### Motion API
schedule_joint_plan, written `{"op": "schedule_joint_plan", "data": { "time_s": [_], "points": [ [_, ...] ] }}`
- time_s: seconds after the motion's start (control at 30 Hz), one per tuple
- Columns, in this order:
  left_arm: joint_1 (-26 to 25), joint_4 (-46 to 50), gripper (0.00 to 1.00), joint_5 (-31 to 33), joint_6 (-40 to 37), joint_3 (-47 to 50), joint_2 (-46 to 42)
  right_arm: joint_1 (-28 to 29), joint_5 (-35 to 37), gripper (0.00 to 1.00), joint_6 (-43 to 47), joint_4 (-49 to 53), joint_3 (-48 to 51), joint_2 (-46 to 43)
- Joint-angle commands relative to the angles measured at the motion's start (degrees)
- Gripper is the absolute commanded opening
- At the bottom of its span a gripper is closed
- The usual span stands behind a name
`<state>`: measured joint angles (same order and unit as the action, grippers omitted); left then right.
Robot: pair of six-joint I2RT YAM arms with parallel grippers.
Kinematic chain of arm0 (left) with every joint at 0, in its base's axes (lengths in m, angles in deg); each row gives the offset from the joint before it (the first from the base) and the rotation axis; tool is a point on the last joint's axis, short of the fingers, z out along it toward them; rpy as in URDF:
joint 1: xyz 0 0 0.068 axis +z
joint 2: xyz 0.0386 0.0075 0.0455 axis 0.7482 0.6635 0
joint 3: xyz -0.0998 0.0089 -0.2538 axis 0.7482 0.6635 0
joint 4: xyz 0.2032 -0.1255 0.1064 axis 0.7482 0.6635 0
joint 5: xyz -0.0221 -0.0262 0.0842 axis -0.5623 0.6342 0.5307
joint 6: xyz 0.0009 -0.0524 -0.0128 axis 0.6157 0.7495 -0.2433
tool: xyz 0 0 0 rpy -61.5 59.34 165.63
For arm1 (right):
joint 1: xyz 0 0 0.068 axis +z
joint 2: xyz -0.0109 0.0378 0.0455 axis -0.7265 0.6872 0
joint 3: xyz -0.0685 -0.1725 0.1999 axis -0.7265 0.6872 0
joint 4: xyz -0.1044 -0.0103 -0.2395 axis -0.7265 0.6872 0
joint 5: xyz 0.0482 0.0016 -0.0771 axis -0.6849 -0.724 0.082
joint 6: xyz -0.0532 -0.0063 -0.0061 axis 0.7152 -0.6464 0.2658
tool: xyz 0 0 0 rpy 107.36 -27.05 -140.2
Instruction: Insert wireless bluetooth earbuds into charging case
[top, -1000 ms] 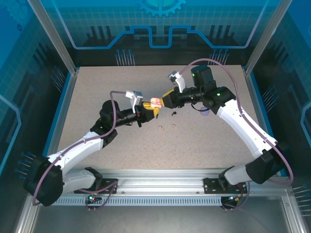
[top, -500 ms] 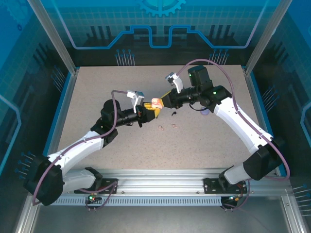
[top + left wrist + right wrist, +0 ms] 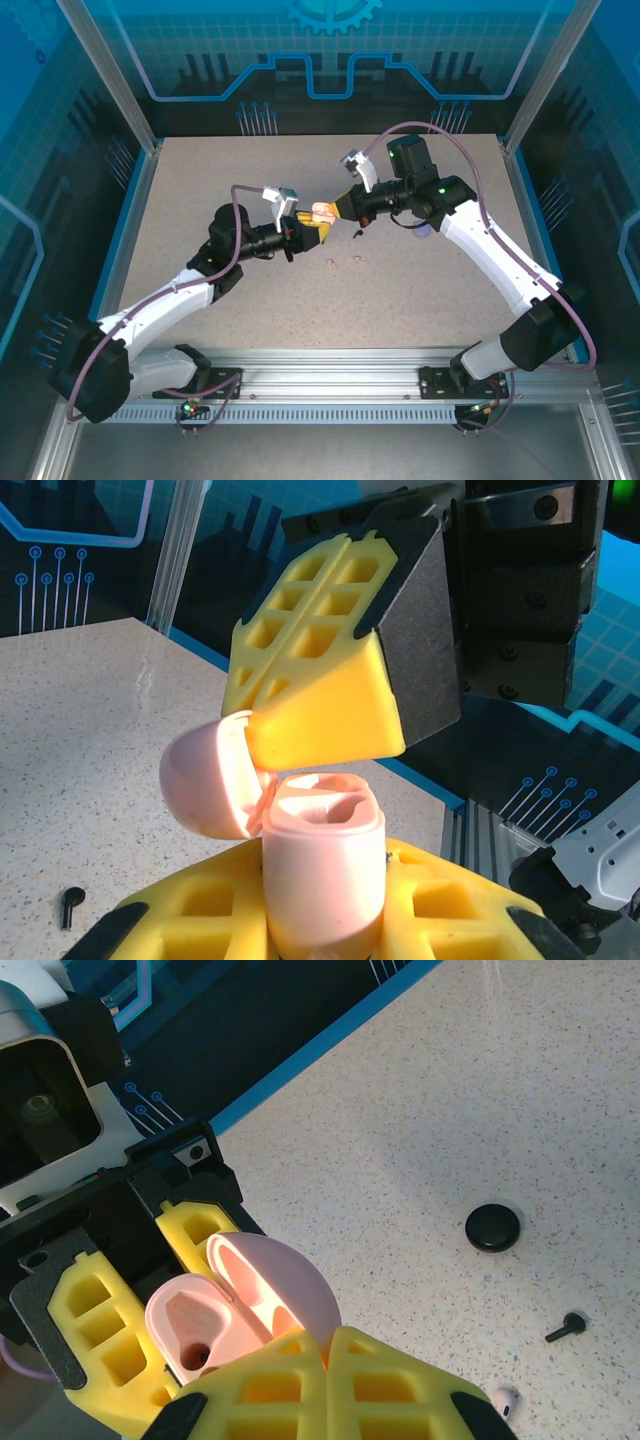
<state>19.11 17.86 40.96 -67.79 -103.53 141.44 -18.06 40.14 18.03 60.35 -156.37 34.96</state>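
We see the pale pink oval charging case (image 3: 321,211) held above the middle of the speckled counter (image 3: 200,180), clamped in the left claw (image 3: 312,228), whose yellow ribbed fingers (image 3: 440,905) press on the two sides of its body. The case's long axis runs along those fingers. Its open mouth is turned away from the left claw and towards the right claw (image 3: 338,208). The domed pink lid (image 3: 205,785) is swung back on its hinge, hanging off the left side of the body in the left wrist view. Inside we make out the moulded seats.

The right claw comes in from the far right with its two yellow fingers pressed flat together. Their tip rests against the rim where lid and body meet. We cannot tell whether anything is pinched between them.

The earbuds lie on the counter. A tiny black stemmed earbud (image 3: 357,235) lies on its side just near-right of the case. Two pale pink earbuds (image 3: 331,264) (image 3: 360,260) lie nearer still, side by side but apart. In the right wrist view we also see a small round black disc (image 3: 493,1228) lying flat beside the black earbud.
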Motion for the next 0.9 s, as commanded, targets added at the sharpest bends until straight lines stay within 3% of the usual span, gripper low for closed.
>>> {"op": "schedule_joint_plan", "data": {
  "time_s": [0.0,0.1,0.23,0.43,0.7,0.87],
  "points": [
    [-1.3,0.3,0.0,-1.1,-1.4,-2.7,0.4,0.2,-0.1,0.0,0.9,-0.2,-2.1,0.0],
    [-1.3,0.8,0.0,-1.0,-1.5,-2.9,0.5,0.3,0.5,0.0,1.5,0.3,-2.1,-0.2],
    [-1.3,1.7,0.22,-1.0,-2.0,-3.3,0.5,0.4,1.8,0.0,2.7,1.6,-2.5,-0.7],
    [-1.3,4.0,0.42,-1.8,-3.3,-4.5,0.3,0.7,2.9,0.0,4.5,3.4,-2.8,-0.7],
    [-1.3,6.3,0.41,-2.7,-5.0,-5.7,0.3,1.0,3.5,0.0,5.1,4.1,-2.9,-0.6],
    [-1.2,8.3,0.46,-2.4,-6.5,-6.3,0.4,1.1,4.0,0.0,5.4,4.5,-3.3,-0.5]
  ]
}}
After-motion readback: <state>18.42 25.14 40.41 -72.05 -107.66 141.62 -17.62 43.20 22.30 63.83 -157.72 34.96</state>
